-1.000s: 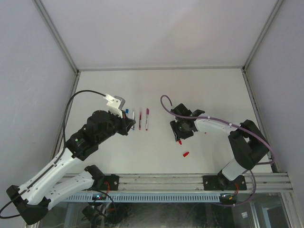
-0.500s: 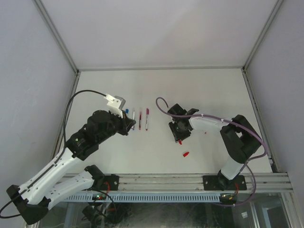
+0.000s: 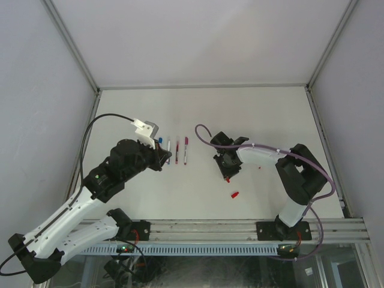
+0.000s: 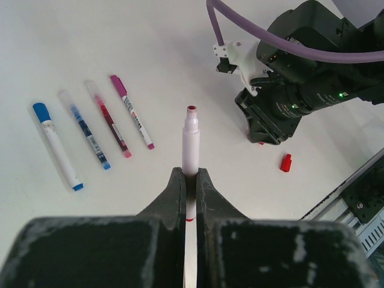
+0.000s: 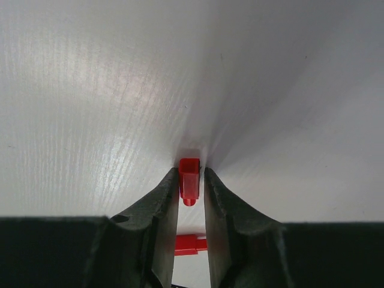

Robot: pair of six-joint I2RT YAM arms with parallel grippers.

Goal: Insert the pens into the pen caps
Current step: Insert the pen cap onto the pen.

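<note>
The left gripper (image 4: 190, 177) is clenched on a pen (image 4: 190, 135). Its wrist camera shows the whitish barrel pinched between both fingers and standing out past them, red uncapped tip foremost, above the table (image 3: 264, 114). From overhead that pen is all but lost against the dark gripper. The same wrist view shows four other pens (image 4: 111, 127) lying side by side on the table, left of the held one and apart from each other, with blue, red and magenta ends (overhead they are only thin strokes just beside the left gripper).

The right gripper (image 5: 191, 173) is down at the table near its middle. Only its own camera shows what is there: a red cap (image 5: 189, 183) sits between the two fingertips, one finger against it and a sliver of gap on the other side. Whether it is truly gripped I cannot tell. Overhead gives just a red speck at that gripper's tip. A second red cap (image 3: 235, 194) lies loose on the table near the right gripper, toward the arms' bases. The left wrist view catches it too.
</note>
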